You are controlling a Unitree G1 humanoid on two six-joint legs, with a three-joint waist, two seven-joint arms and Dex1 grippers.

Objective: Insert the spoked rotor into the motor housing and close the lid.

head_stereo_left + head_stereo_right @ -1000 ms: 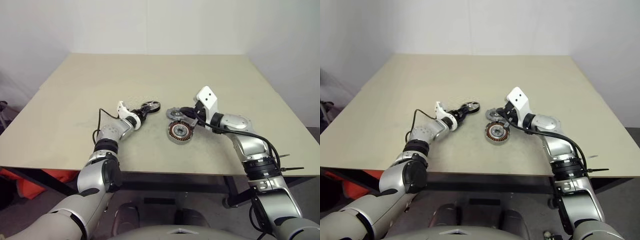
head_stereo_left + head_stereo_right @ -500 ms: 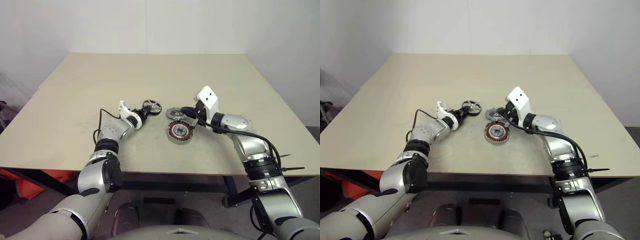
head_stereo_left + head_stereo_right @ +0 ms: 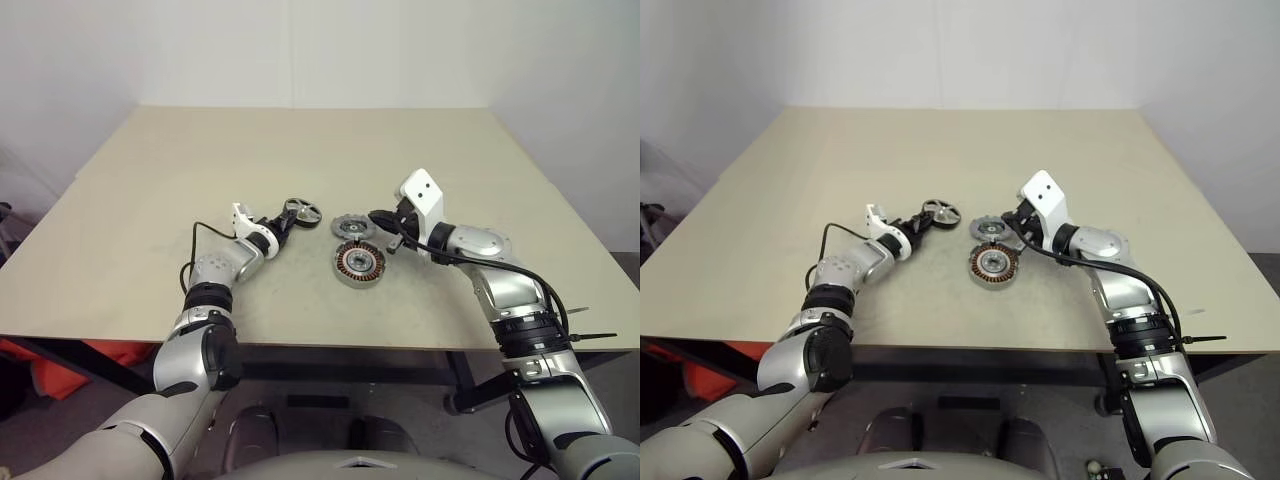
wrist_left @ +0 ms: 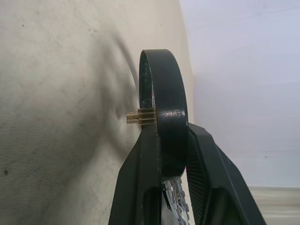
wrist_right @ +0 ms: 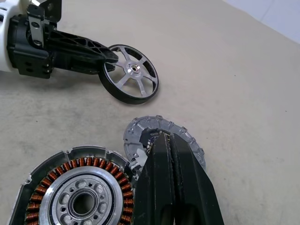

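My left gripper (image 3: 288, 220) is shut on the rim of the spoked rotor (image 3: 303, 211), a shiny silver wheel in a dark ring, held tilted on edge just left of the other parts. Seen edge-on, the spoked rotor (image 4: 164, 93) has a finger clamped on either side. The motor housing (image 3: 360, 263) lies flat with its copper windings facing up. The lid (image 3: 352, 227), notched face up, rests just behind it and touches its rim. My right gripper (image 5: 164, 137) is shut and empty, hovering over the lid's right side.
The beige table (image 3: 300, 150) stretches far behind and to both sides of the parts. Its front edge (image 3: 330, 345) runs close below the housing. A black cable (image 3: 200, 245) loops beside my left wrist.
My left fingers have tightened on the rotor's rim and the wheel has tilted a little. My right gripper has drawn slightly back to the right, uncovering more of the lid.
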